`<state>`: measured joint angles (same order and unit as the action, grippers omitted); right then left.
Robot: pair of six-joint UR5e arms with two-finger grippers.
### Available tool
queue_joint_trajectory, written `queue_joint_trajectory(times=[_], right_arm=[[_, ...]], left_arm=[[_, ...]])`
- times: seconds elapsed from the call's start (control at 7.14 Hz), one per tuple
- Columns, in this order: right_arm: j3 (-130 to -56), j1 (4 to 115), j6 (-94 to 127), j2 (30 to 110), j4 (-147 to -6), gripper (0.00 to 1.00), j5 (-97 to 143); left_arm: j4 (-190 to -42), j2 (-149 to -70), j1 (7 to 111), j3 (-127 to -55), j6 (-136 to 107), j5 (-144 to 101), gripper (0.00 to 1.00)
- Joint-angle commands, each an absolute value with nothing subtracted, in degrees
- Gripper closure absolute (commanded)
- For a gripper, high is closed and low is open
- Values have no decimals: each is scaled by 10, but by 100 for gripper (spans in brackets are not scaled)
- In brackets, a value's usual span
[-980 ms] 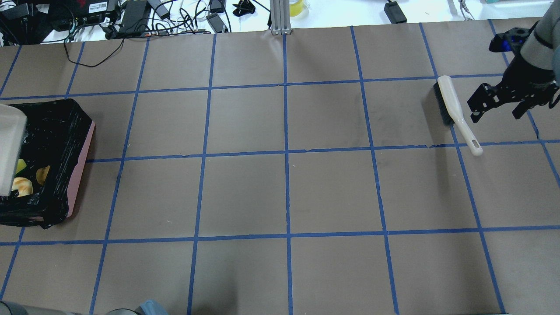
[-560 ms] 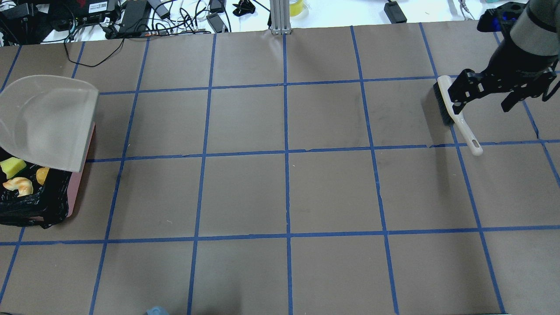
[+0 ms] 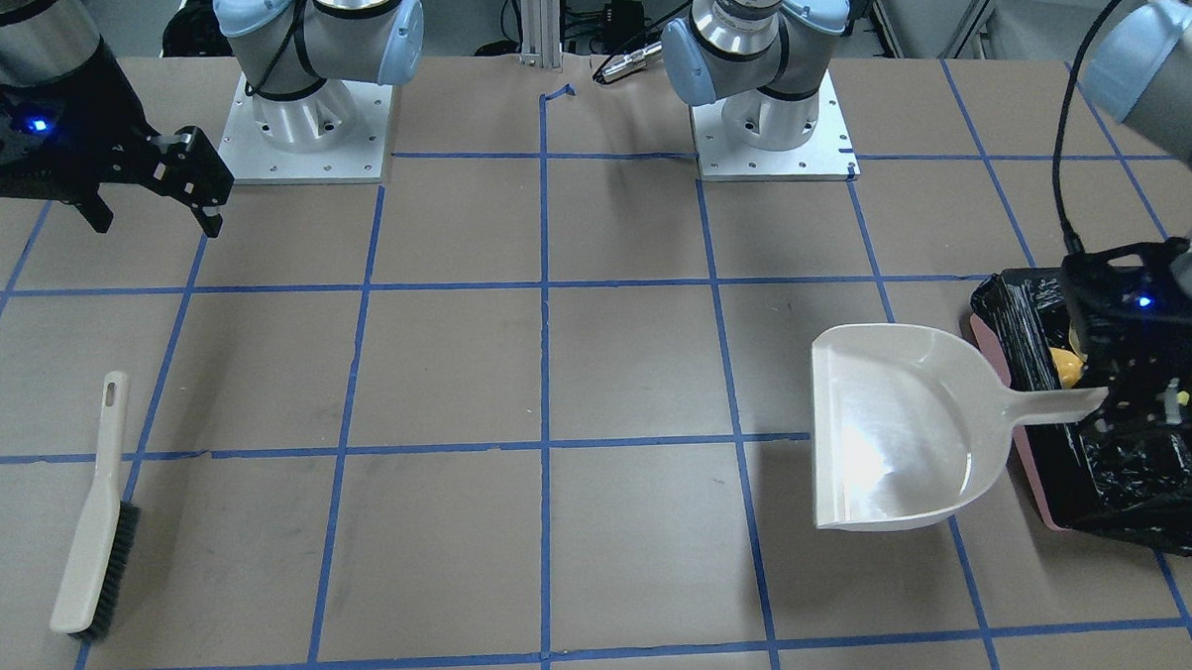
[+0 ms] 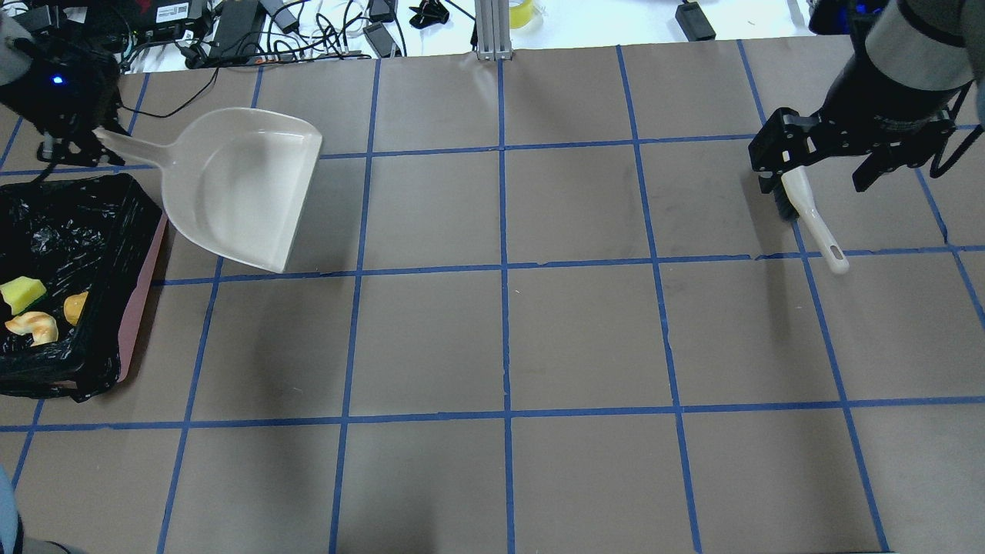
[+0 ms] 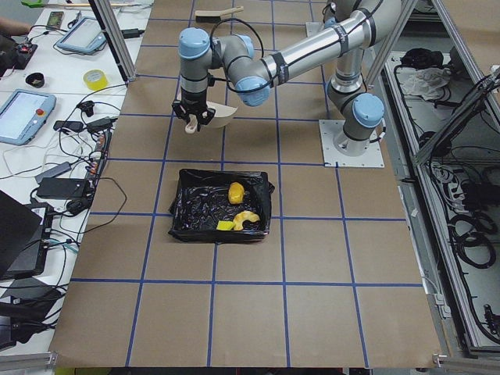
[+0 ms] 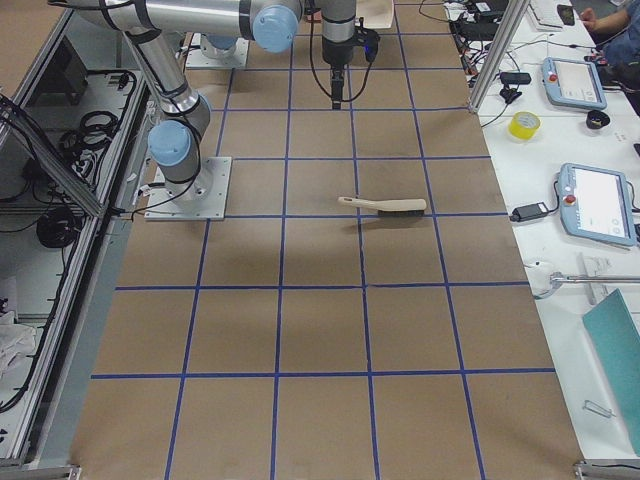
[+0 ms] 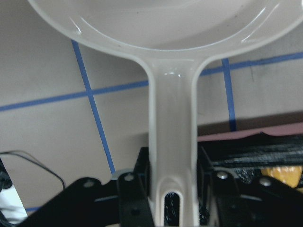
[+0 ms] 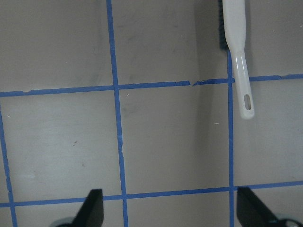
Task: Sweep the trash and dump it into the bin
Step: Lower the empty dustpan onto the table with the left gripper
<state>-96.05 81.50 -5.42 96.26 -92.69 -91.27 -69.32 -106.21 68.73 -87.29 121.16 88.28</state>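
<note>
The table [image 4: 500,338], covered in brown paper and divided into squares by blue tape lines, is occupied at the left edge of the overhead frame by the black-lined pink bin [image 4: 141,300] and at the upper right by a cream-handled brush [image 4: 819,231] laid flat.

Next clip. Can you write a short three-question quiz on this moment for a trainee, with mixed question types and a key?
1. True or false: the dustpan has trash in it.
2. Where do the croissant, the sponge and the potato-shaped lump lie? A) on the table B) in the bin C) in the dustpan
3. Fill the blank: the right end effector hangs open and empty; the ___ one grips the dustpan's handle.

Key
1. False: it is empty.
2. B
3. left: the left end effector is clamped on the handle.
</note>
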Motion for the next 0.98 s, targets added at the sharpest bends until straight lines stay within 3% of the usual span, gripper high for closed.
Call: queue_joint_trajectory(times=[0.0, 0.42, 0.84], right_arm=[[-957, 824, 2, 969, -926, 0, -870], [-934, 905, 92, 962, -925, 0, -900], [-933, 910, 81, 960, -928, 0, -906]], left_arm=[[-671, -1120, 714, -872, 1133, 816, 100], [-626, -1176, 734, -877, 1128, 827, 100], [-623, -1185, 744, -877, 1110, 849, 100]])
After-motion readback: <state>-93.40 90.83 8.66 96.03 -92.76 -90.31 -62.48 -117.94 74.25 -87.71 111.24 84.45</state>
